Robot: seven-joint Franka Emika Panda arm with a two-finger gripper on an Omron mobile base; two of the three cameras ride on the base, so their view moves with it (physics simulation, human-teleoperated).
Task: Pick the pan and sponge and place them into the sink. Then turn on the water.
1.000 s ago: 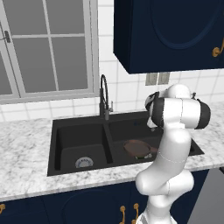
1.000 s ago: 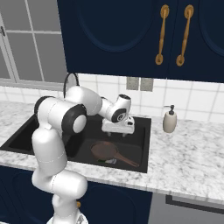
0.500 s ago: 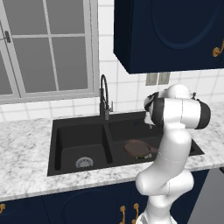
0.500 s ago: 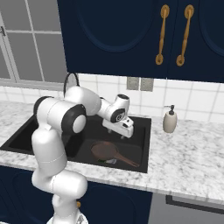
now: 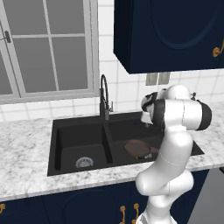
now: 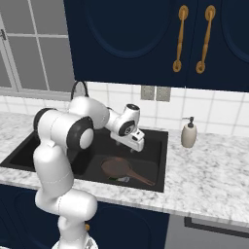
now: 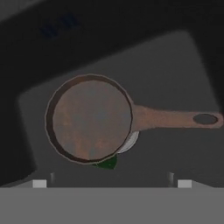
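The reddish-brown pan (image 7: 89, 119) lies flat on the floor of the right basin of the black sink (image 5: 74, 139), its thin handle pointing right in the hand view. The pan (image 6: 116, 168) also shows in the right base view and the pan (image 5: 138, 148) in the left base view. A green corner of the sponge (image 7: 107, 163) peeks out from under the pan's rim, beside the silver drain (image 7: 130, 142). My gripper (image 6: 137, 145) hangs above the right basin, pointing down, open and holding nothing. The gripper (image 7: 111, 183) has its tips spread wide at the bottom of the hand view. No water runs from the faucet (image 5: 103, 95).
A beige soap dispenser (image 6: 188, 133) stands on the marble counter (image 6: 209, 170) right of the sink. Dark blue wall cabinets (image 5: 170, 35) hang above. The left basin holds a round drain (image 5: 84, 162). A window (image 5: 48, 48) sits behind the faucet.
The hand has turned and shifted slightly above the right basin. The jaws stay open. Pan and sponge have not moved.
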